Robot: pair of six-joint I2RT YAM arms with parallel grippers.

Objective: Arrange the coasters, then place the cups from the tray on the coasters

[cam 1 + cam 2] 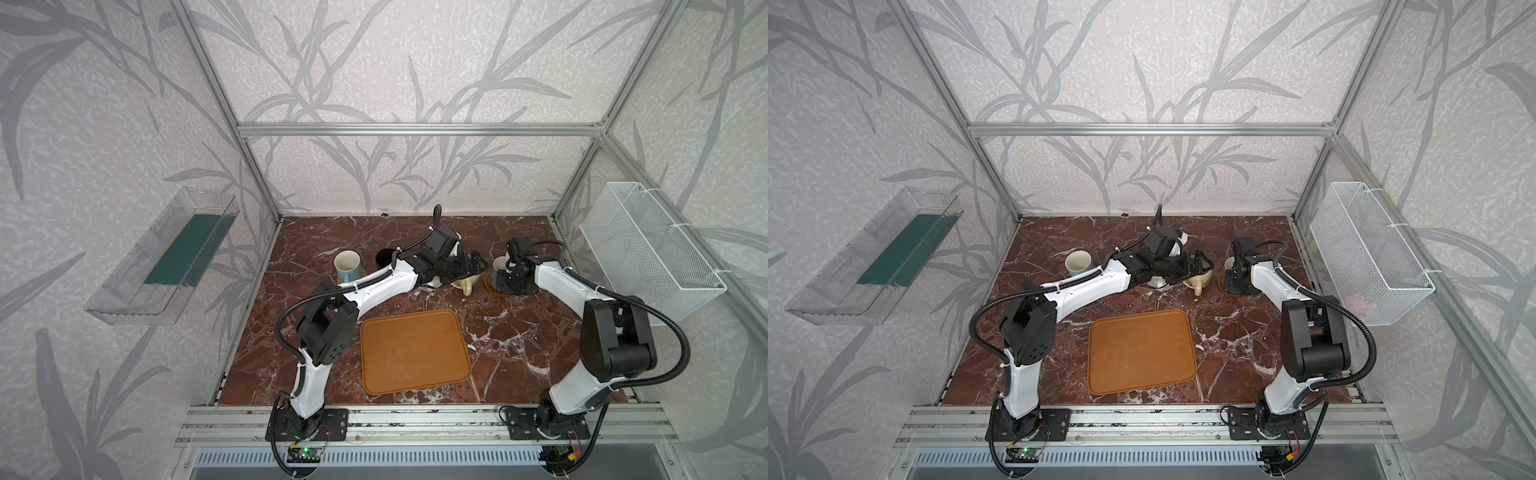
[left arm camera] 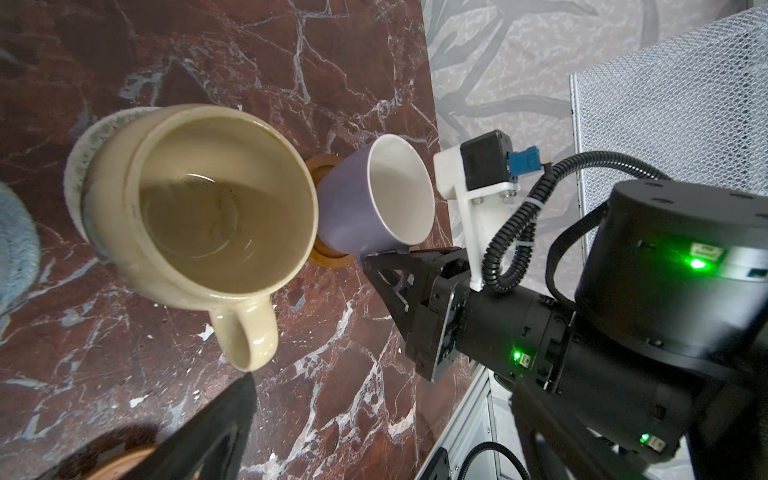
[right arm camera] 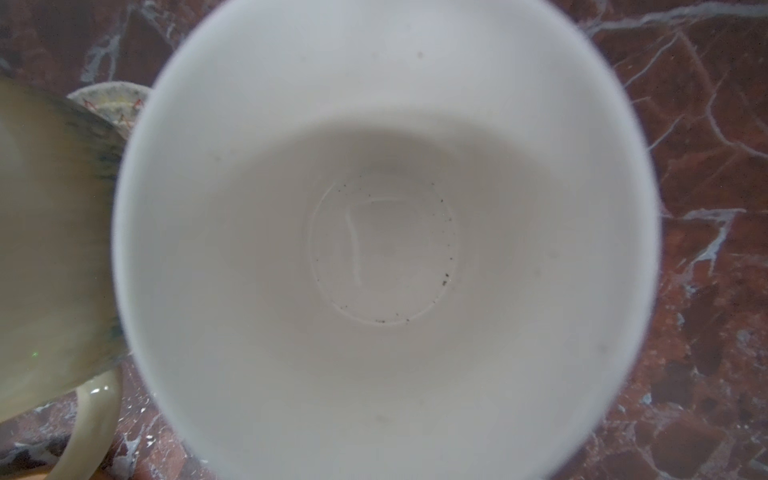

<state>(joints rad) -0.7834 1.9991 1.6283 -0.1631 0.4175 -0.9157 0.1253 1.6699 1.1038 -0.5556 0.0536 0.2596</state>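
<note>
We saw the lavender mug (image 2: 357,208) upright, mouth up, on a glossy brown coaster (image 2: 328,257) at the table's far right; the right gripper (image 2: 386,266) was clamped on its handle side, the handle itself hidden; the cream-beige mug (image 2: 199,208) stood just beside it on a cream rope coaster (image 2: 81,158), handle toward the emptied orange-brown tray (image 1: 415,353); the left gripper (image 1: 476,264) hung spread wide above that mug, gripping nothing.

A cream mug (image 2: 199,208) sits on a pale coaster (image 2: 83,166), beside a lavender mug (image 2: 374,199) seemingly held by black jaws.
</note>
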